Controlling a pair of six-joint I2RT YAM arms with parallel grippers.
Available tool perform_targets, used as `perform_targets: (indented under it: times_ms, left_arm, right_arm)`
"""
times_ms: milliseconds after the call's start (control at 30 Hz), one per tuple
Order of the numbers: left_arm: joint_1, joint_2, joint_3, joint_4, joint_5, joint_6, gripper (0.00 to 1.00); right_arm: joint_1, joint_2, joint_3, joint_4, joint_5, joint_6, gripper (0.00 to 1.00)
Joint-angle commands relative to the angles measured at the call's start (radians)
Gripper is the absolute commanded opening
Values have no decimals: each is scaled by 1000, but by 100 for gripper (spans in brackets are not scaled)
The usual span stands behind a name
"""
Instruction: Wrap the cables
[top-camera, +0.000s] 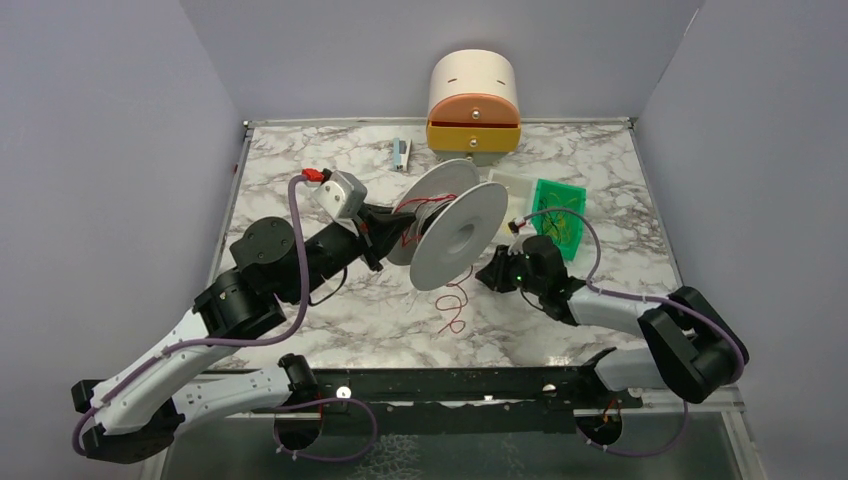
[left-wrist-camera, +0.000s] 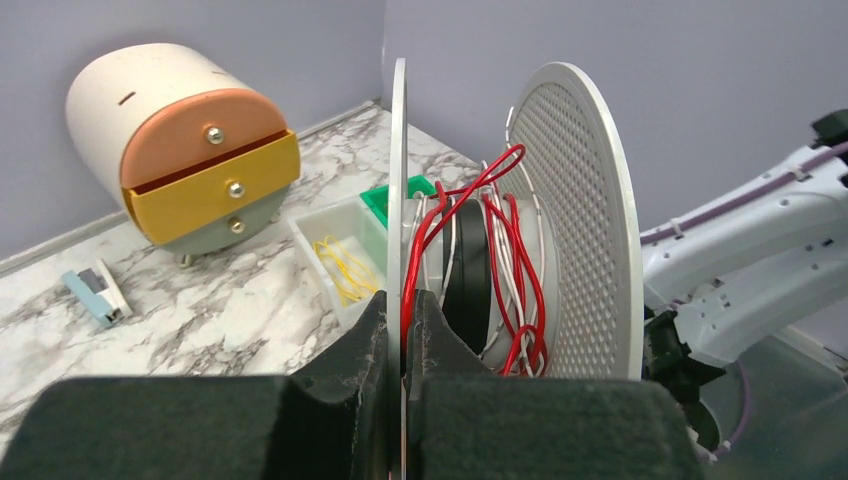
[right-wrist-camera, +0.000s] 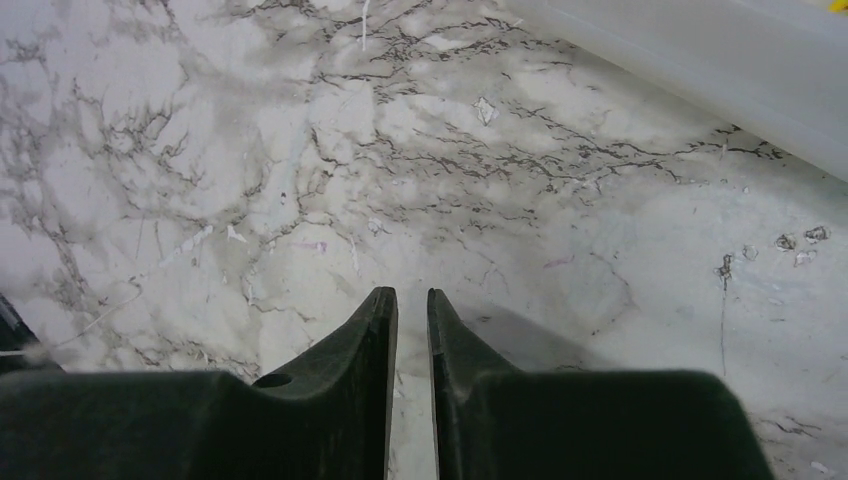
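Observation:
A white two-disc spool (top-camera: 458, 235) stands on edge, lifted at mid-table. Thin red cables (left-wrist-camera: 520, 260) and some white wires are wound loosely round its hub between the solid disc (left-wrist-camera: 398, 150) and the perforated disc (left-wrist-camera: 580, 210). A curly red tail (top-camera: 452, 308) hangs down and lies on the marble. My left gripper (left-wrist-camera: 402, 300) is shut on the rim of the solid disc, with a red strand pinched beside it; it shows in the top view (top-camera: 385, 240) at the spool's left. My right gripper (right-wrist-camera: 412, 298) is slightly open and empty, low over bare marble, just right of the spool (top-camera: 492, 272).
A cream drawer unit with orange and yellow drawers (top-camera: 473, 105) stands at the back wall. A white tray (left-wrist-camera: 340, 260) with yellow wires and a green bin (top-camera: 558, 215) sit behind the spool on the right. A small blue-white item (top-camera: 401, 153) lies at the back.

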Motion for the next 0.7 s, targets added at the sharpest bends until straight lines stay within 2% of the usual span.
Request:
perform_targets:
  times_ms: [0, 200, 467, 667]
  left_arm:
    - [-4, 4, 59, 112, -85, -19, 0]
    - [-4, 12, 65, 116, -96, -22, 0]
    - [-4, 25, 77, 119, -106, -12, 0]
    - [-4, 27, 85, 132, -127, -14, 0]
  right_arm:
    - [-3, -95, -29, -17, -18, 11, 24]
    - [-4, -247, -45, -115, -55, 1, 31]
    - [-4, -452, -46, -230, -69, -48, 46]
    - [-4, -503, -35, -211, -112, -108, 57]
